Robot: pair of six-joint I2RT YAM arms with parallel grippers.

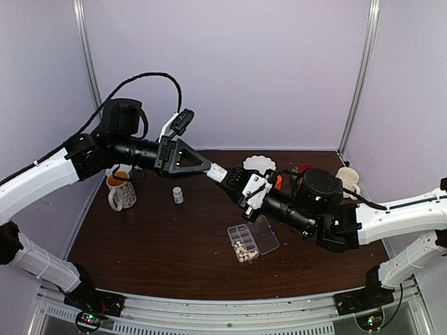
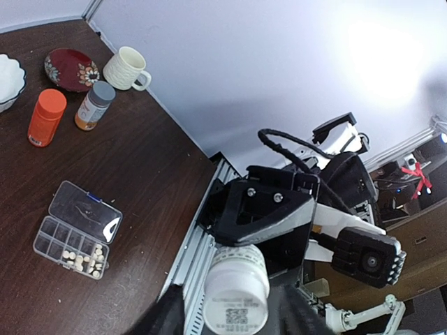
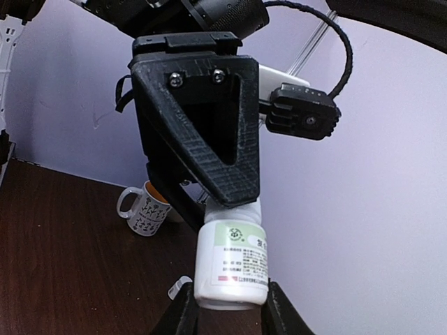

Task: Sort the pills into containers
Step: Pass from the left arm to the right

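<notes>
"Pills (image 1: 244,248) were kept where?"

"In the box (image 1: 268,237) on the counter (image 1: 160,244). The white bottle (image 3: 230,262) was pinched by the right claw (image 3: 229,310); for the left claw (image 2: 234,321), it couldn't be told. Loosely held, it could be dropped."

table (image 1: 154,244): dark wood grain, low sheen | organizer box (image 2: 50,243): clear glossy plastic | white pill bottle (image 3: 230,265): smooth plastic, paper label | orange bottle (image 2: 47,117): matt plastic | cream mug (image 2: 126,68): glazed ceramic, ribbed | front rail (image 1: 230,314): ribbed bare metal
</notes>
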